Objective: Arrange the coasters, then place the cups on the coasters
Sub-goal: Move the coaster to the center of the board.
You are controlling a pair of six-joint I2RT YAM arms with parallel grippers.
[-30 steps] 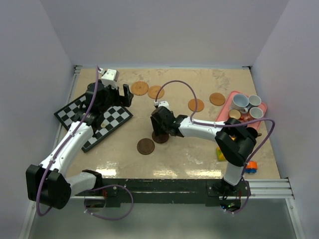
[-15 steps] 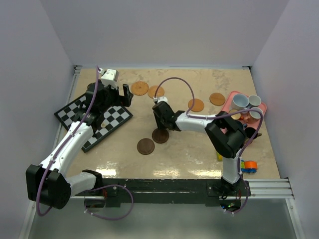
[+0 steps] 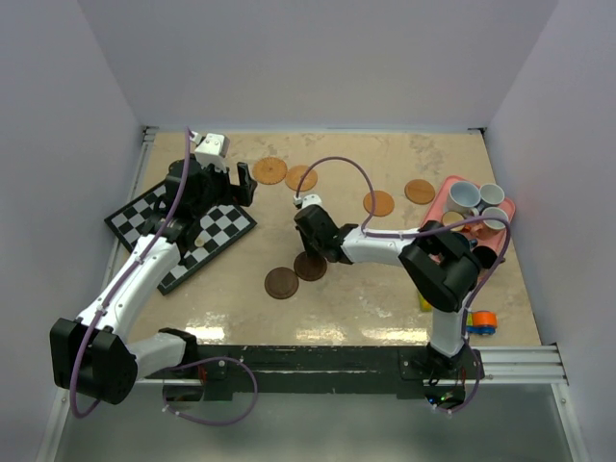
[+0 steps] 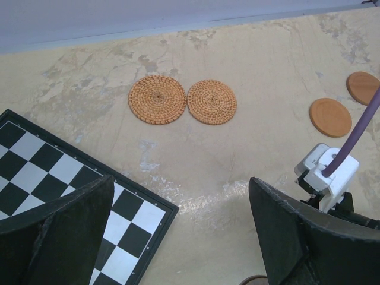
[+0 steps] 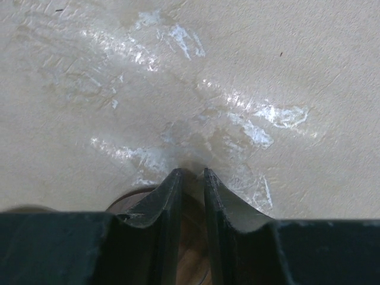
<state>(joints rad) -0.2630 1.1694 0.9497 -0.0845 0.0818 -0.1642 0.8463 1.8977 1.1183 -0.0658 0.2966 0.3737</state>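
Note:
Two dark brown coasters lie mid-table, one (image 3: 281,283) to the left and one (image 3: 310,267) under my right gripper (image 3: 310,250). In the right wrist view that gripper (image 5: 190,172) points down over this coaster (image 5: 133,199), its jaws drawn together to a narrow slit, tips at the table; nothing is clamped between them. Two woven orange coasters (image 4: 157,99) (image 4: 212,101) sit at the back, two smooth ones (image 3: 378,203) (image 3: 419,192) further right. Pale cups (image 3: 464,196) (image 3: 492,194) stand in the pink tray. My left gripper (image 4: 181,180) hovers wide open and empty.
A folded chessboard (image 3: 178,226) lies at the left under my left arm. The pink tray (image 3: 507,206) is at the right edge. An orange toy (image 3: 484,320) and a yellow-green piece (image 3: 424,300) sit near the right arm's base. The white camera housing on my left gripper is at the back left.
My right gripper's jaws have closed from wide to nearly together, and its elbow has swung inward. The dark coaster under it shifted slightly. The left arm has not moved.

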